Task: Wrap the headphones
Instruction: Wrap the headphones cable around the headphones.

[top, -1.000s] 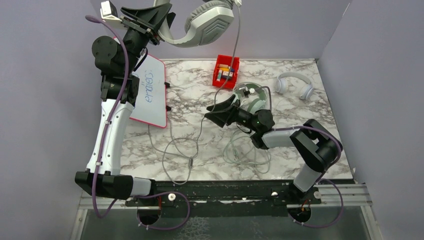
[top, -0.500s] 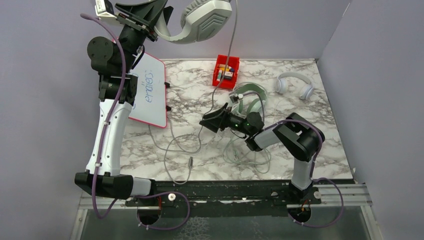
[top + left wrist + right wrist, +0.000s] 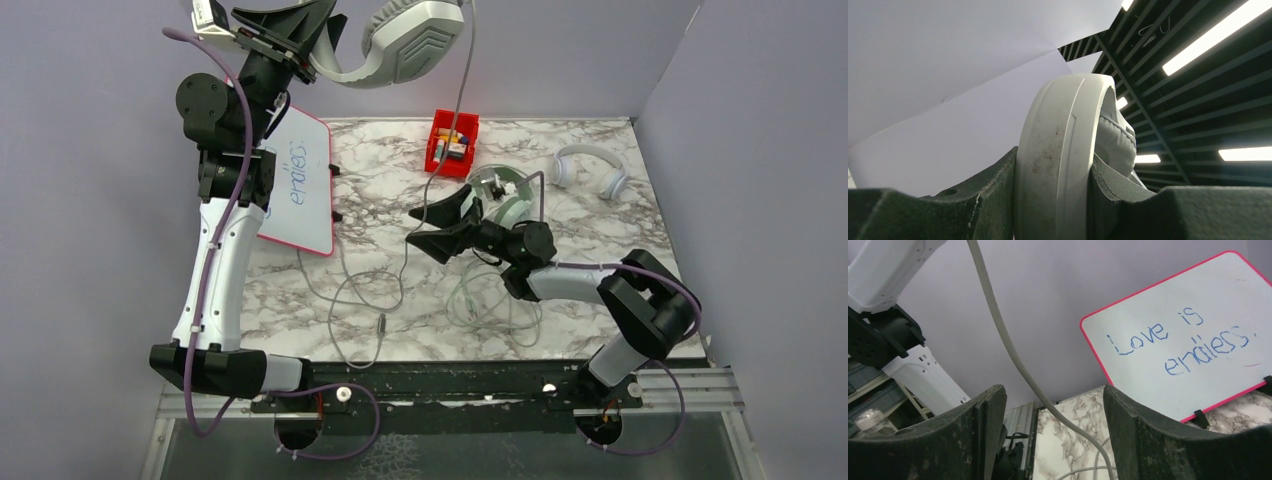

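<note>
Soft, even overhead light — only faint shadows on the marble counter [image 3: 640, 225]. In the left wrist view, ceiling strip lights [image 3: 1220, 35] glare white; both wrist-view foregrounds are dark and slightly soft.

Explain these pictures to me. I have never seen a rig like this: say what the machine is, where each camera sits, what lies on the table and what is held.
The machine is two robot arms bolted at the near edge of a marble table, each ending in two fingers. The wide picture comes from a fixed camera above and behind them; the other two come from wrist cameras looking past the fingers. On the table are a mint-green headset, a smaller white headset, a red bin, a whiteboard and loose cable loops. The left fingers are shut on a grey-white headset, held high. Its cable hangs down between the open right fingers, which grip nothing.
</note>
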{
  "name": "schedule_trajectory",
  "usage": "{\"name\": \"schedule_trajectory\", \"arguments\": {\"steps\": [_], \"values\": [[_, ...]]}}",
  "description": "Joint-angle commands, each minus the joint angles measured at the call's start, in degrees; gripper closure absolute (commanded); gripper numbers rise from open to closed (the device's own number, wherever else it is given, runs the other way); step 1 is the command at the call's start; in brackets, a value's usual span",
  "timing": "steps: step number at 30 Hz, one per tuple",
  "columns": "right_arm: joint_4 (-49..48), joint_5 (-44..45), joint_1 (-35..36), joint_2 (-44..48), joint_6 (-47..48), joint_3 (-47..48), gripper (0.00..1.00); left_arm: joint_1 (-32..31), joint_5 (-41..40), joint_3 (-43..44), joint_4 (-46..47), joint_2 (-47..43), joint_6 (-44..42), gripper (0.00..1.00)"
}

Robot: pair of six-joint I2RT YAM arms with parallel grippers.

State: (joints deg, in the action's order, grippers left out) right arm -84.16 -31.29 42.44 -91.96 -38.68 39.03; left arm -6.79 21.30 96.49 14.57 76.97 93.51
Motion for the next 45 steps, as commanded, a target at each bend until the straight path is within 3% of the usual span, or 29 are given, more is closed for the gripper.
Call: {"name": "schedule_trajectory", "arguments": {"steps": [1,6,10,12,15,18,21,24,30,34,39,45], "values": [[-3.33,-0.94,0.41,-1.54,0.78,2.48,0.34,0.44,-2.9,0.28,3.63,-2.18,2.26,1.0],[1.75,1.48,-0.83,-1.59,2.99,3.1,0.64,0.46,1.86,-2.48,6.96,-3.15,5.15,1.0],[9.09,-3.53,-5.85,-0.6,4.59,5.15,0.85,0.5,12.57,-3.35,13.45,-1.46,6.02,1.0],[13.19,-8.37,-9.56,-0.02,4.9,6.8,0.88,0.38,20.33,-3.79,17.31,-0.29,6.12,1.0],[22.68,-16.09,-15.01,0.43,6.83,11.27,0.92,-0.33,28.63,-6.79,19.35,-2.07,-0.63,1.0],[39.47,-22.28,-18.36,0.21,13.59,20.52,0.95,-2.34,36.47,-12.31,19.27,-5.03,-9.38,1.0],[60.59,-21.45,-19.52,0.05,22.6,29.33,0.97,-5.73,42.31,-19.76,19.36,-6.52,-13.28,1.0],[72.21,-19.85,-21.44,-0.26,26.26,35.81,1.0,-7.79,44.1,-26.76,19.05,-8.56,-17.61,1.0],[97.09,-14.52,-22.03,-2.33,35.06,50.7,1.0,-10.9,44.95,-37.59,13.5,-9.18,-26.38,1.0],[106.98,-10.11,-21.99,-1.18,37.6,56.57,1.0,-11.69,35.23,-33.38,-16.9,-9.43,-51.75,1.0],[116.77,-5.43,-21.99,-0.99,38.15,64.2,1.0,-11.67,31.28,-39.66,-10.45,-9.39,-50.94,1.0],[125.3,-3.66,-21.79,-1.44,38.15,69.42,1.0,-11.6,17.43,-41.42,-11.31,-10.3,-56.3,1.0]]}}
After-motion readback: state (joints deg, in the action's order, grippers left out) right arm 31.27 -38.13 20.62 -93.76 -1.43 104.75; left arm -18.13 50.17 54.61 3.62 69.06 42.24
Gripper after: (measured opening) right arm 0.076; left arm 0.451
